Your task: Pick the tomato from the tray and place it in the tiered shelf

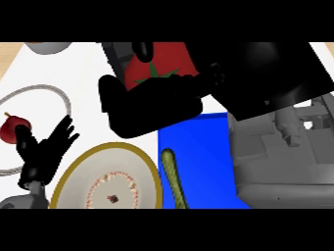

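Right robot hand [151,105] curls round the tomato [163,61]; a cucumber [174,177] lies in the blue tray [205,147].

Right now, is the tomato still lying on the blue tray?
No: the tomato is up in the right hand, whose black fingers curl round it, above the far edge of the blue tray.
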